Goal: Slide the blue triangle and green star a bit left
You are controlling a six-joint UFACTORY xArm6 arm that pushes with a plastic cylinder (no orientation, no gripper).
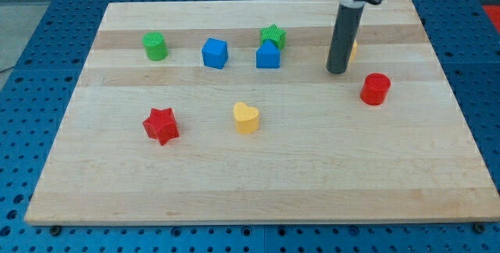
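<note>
Starting nearest: red star (pixel 161 125) and yellow heart (pixel 246 117) sit low on the board (pixel 258 183). Red cylinder (pixel 376 89) lies at view's right. My tip (pixel 337 71) rests on the wood, holding nothing, touching no task block; a yellow block (pixel 353 48) peeks from behind the rod. Blue triangle (pixel 268 55) is well left of my tip, green star (pixel 273 36) touching behind it. Blue cube (pixel 215 53) and green cylinder (pixel 155 46) lie farther left.
</note>
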